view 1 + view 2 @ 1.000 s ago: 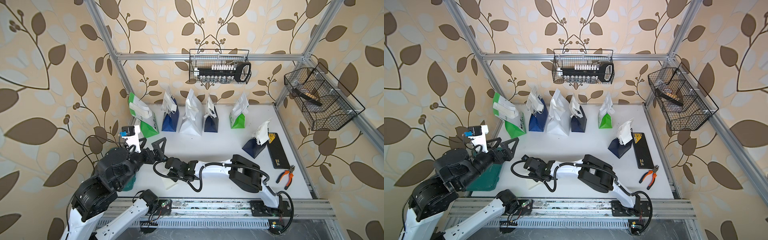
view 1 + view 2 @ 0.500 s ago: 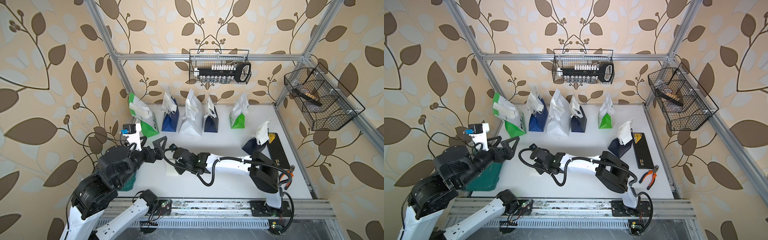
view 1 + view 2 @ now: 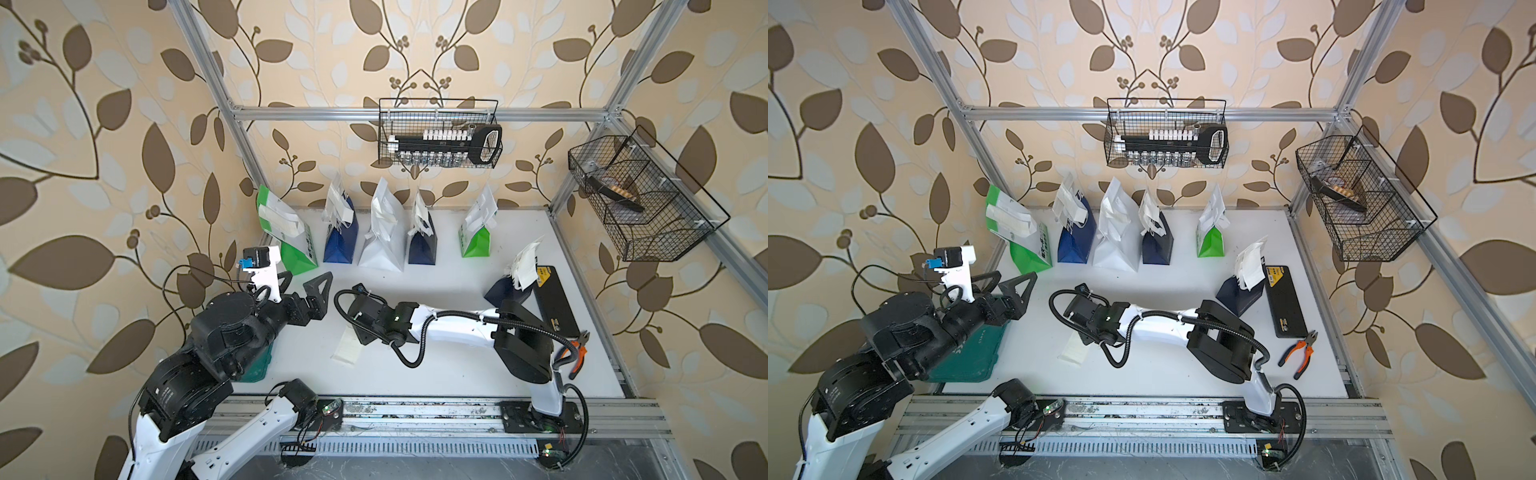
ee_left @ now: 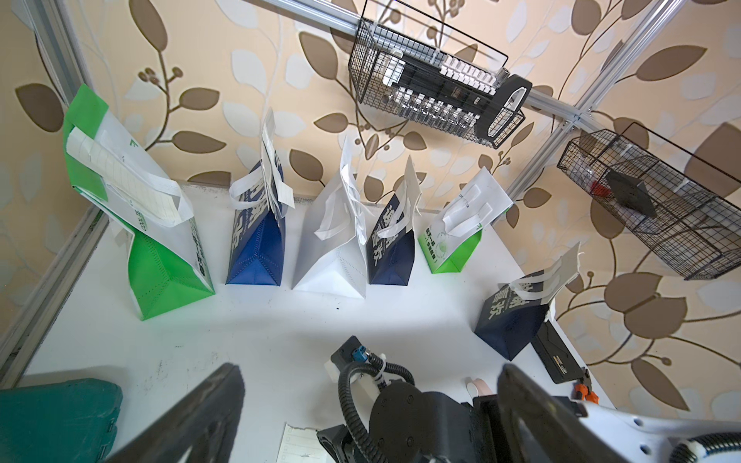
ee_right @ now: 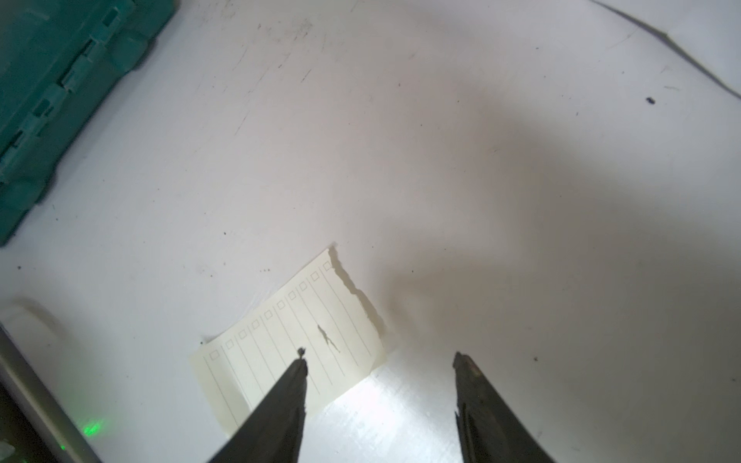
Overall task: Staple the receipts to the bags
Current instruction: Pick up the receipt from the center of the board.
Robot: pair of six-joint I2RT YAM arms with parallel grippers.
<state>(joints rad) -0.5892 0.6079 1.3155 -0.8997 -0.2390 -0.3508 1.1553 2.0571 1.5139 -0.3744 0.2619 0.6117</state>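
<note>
One cream lined receipt (image 5: 288, 348) lies loose on the white table (image 3: 436, 374), also seen in both top views (image 3: 345, 351) (image 3: 1074, 351). My right gripper (image 5: 381, 360) hovers just over it, open; one fingertip (image 5: 298, 366) overlaps the slip and nothing is between the jaws. My left gripper (image 3: 305, 286) is open and empty, raised left of the right wrist. Five bags stand along the back wall: green-and-white (image 3: 291, 245), navy (image 3: 341, 241), white (image 3: 382, 245), navy (image 3: 422, 245), green (image 3: 476, 241). Another navy bag (image 3: 505, 291) stands at the right. Pale slips hang at their tops.
A teal plastic case (image 3: 257, 365) lies under my left arm at the front left. A flat black box (image 3: 555, 299) and orange pliers (image 3: 575, 353) lie by the right edge. Wire baskets hang on the back wall (image 3: 440, 137) and right wall (image 3: 640, 195).
My right gripper, shut in the earlier frames, now stands open over the receipt. The right arm's elbow has swung to the right. The left arm has barely moved.
</note>
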